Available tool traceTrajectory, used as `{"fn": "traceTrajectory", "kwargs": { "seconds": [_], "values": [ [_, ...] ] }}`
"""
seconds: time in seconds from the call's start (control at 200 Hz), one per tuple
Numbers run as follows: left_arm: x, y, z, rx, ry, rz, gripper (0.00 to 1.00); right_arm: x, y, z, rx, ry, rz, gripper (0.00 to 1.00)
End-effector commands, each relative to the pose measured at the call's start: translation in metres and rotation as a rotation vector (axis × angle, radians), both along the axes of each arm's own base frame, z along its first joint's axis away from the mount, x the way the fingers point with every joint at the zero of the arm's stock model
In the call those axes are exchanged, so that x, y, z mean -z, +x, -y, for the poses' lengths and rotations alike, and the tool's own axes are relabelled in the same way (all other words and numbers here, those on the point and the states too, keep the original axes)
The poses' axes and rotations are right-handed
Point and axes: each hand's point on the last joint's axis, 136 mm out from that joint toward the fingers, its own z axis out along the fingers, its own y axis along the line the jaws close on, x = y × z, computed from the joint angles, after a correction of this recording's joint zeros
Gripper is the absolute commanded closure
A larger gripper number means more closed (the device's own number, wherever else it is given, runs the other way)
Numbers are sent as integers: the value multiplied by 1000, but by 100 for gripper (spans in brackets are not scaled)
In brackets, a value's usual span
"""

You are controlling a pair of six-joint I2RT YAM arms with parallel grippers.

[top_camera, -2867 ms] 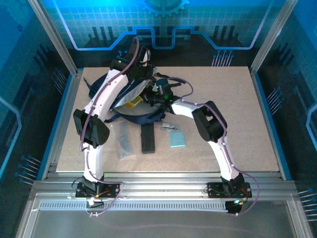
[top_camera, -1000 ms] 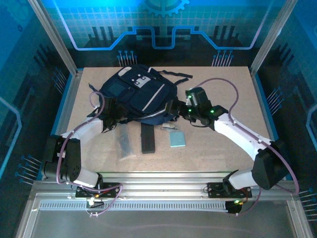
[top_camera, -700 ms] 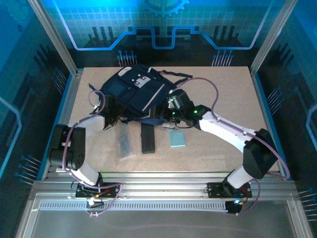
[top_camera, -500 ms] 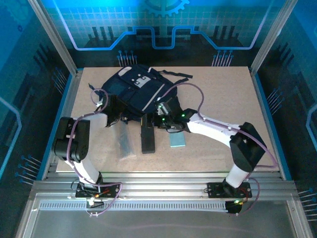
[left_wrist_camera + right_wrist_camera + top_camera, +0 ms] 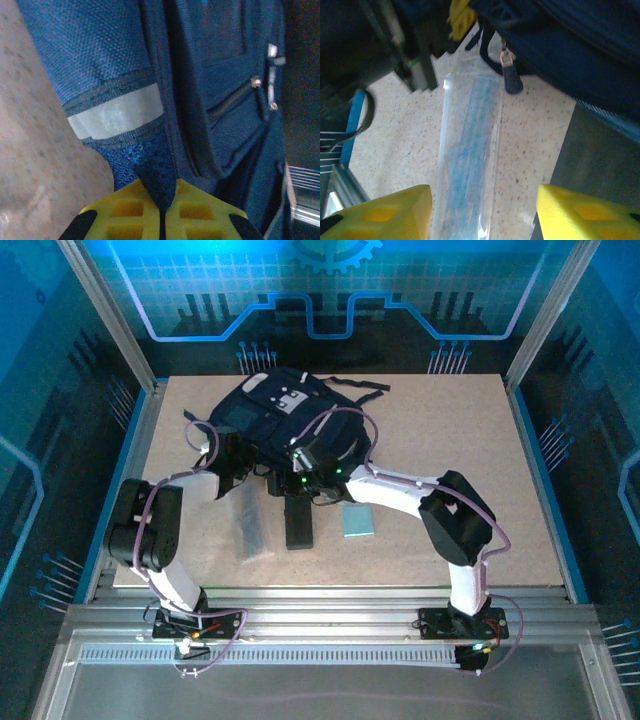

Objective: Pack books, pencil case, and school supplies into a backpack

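Counting over the table (image 5: 450, 440) gives one navy backpack (image 5: 290, 425), one black pencil case (image 5: 297, 520), one translucent grey strip (image 5: 250, 525) and one light-blue pad (image 5: 357, 520), with two arms reaching in from the near edge. The backpack lies at the far left-centre of the table; the other three items sit in a row just in front of it, strip on the left, pencil case in the middle, pad on the right. The left gripper (image 5: 161, 200) is at the backpack's near left edge, its yellow fingers (image 5: 125, 207) pressed together on a fold of blue mesh fabric just below a white-grey stripe (image 5: 115, 112), so the bag is pinched right at the fingertips. The right gripper (image 5: 482, 200) hangs low by the backpack's near edge with its fingers (image 5: 385, 210) spread wide and nothing held. In the right wrist view the strip runs lengthwise through the gap between them, clear of both pads, while the pencil case lies beside the right-hand finger and a zipper pull (image 5: 510, 75) of the backpack sits just beyond the strip's far end.
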Motion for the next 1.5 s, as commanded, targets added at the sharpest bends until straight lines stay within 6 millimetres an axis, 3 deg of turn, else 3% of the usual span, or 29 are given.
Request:
{"fn": "traceTrajectory", "kwargs": {
  "seconds": [0.0,0.055,0.13,0.33,0.54,0.75,0.79,0.84,0.921,1.031,1.176,1.376,1.496],
  "values": [
    [-50,-8,27,38,-46,79,100,-6,20,-5,31,-32,104,46],
    [-62,-9,31,35,-43,95,100,-2,23,-6,40,-39,107,52],
    [-69,-11,37,36,-52,105,100,5,28,-6,68,-53,109,52],
    [-69,-16,52,45,-77,105,100,17,54,11,227,-164,142,53],
    [-71,-19,57,47,-84,108,100,19,69,29,311,-298,194,72],
    [-74,-21,62,33,-126,121,100,19,77,27,320,-371,253,72],
    [-75,-21,63,35,-127,126,100,19,78,24,308,-387,274,80],
    [-76,-21,64,34,-122,127,100,20,76,19,277,-387,276,92],
    [-76,-19,61,24,-106,129,100,16,72,17,249,-377,265,100],
    [-72,-11,55,10,-60,135,100,7,62,20,192,-336,239,100],
    [-65,4,46,-7,-53,140,100,-1,48,40,122,-291,164,100],
    [-58,29,38,2,-26,154,100,22,22,69,-26,-146,-82,100],
    [-56,44,33,17,-42,167,100,44,8,104,-101,-180,-195,100]
  ]
}}
